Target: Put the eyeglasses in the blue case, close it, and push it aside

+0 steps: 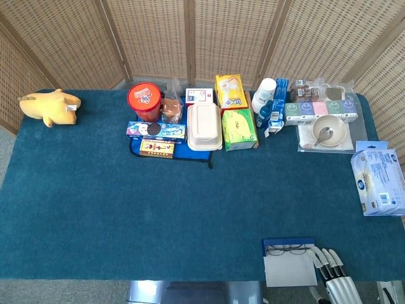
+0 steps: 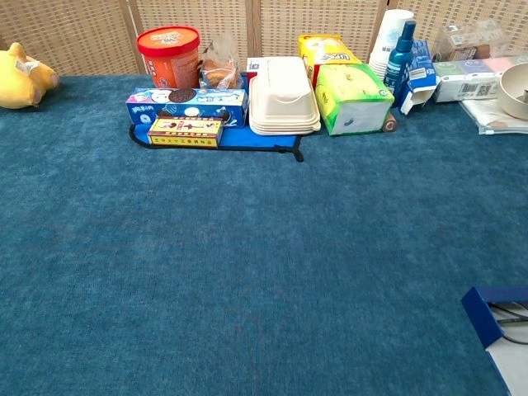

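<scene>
At the near edge of the counter [image 1: 126,221], the right hand [image 1: 334,278] lies at the bottom of the head view, its pale fingers [image 1: 324,261] extended side by side and pointing away from the robot. The fingers hold nothing. The chest view does not show this hand. The left hand appears in neither view.

Just beside the right hand, on its left, sits the blue case [image 1: 289,261], open. Its pale inner flap lies flat toward the robot, and its blue tray forms the far end. The eyeglasses [image 1: 288,250] lie inside the blue tray, lenses side by side, one temple reaching toward the fingertips. Whether the fingertips touch the case edge cannot be told. In the chest view only the blue corner of the case [image 2: 487,309] shows at the lower right frame edge, with a dark part of the eyeglasses [image 2: 513,313] inside it.

Well beyond the hand, along the far edge of the counter, stands a row of goods: a red tub [image 1: 145,101], a white clamshell box [image 1: 204,126], a green tissue pack [image 1: 238,128] and a bowl with a spoon [image 1: 328,130]. To the right of the hand, further away from the robot, rests a wet-wipe pack [image 1: 378,179]. A yellow plush toy [image 1: 49,106] lies at the far left corner, well apart from the hand.
</scene>
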### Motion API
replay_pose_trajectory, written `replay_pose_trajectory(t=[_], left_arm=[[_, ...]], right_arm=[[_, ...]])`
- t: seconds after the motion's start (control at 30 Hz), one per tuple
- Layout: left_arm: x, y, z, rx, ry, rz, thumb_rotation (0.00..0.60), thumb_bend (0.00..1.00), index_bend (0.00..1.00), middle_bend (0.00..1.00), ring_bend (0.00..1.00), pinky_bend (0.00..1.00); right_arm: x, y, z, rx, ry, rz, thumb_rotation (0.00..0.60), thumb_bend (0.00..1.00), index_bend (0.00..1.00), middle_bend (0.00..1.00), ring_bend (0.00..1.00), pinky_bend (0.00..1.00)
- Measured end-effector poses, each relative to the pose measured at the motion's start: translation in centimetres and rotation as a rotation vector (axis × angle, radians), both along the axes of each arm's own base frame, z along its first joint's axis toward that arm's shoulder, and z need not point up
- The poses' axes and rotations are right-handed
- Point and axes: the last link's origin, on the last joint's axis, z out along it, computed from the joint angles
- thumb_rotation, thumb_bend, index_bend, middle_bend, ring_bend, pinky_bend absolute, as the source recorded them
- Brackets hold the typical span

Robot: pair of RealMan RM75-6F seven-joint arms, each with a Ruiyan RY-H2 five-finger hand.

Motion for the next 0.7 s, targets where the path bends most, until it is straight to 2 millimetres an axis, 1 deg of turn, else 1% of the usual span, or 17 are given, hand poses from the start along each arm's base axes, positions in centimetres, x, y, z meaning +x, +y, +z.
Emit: replay_pose_trajectory(t=[0.27,0.6,0.7], left_arm=[[-0.2,0.1,0.0,0.0,0.001,0.002,0.596,0.34,0.31,0.28,0.3,0.23],[-0.6,0.0,0.1,0.004,0.0,0.011,0.596,0.35,0.31,0.28,0.3,0.23],[-0.8,0.0,0.1,0.006,0.0,0.013,0.596,0.35,0.31,0.28,0.3,0.23]], right_arm=[[0.4,-0.3,0.0,-0.01,-0.034,0.016,0.6,0.33,0.0,0.0,0.0,0.03],[1.0,-1.2,-0.1,-0.03,-0.08,0.048,0.6,0.32,0.0,0.05,0.04,0.03],[1.2,-1.3,-0.3,-0.024,-0.088,0.057,0.6,0.32,0.06,0.08,0.06,0.04]])
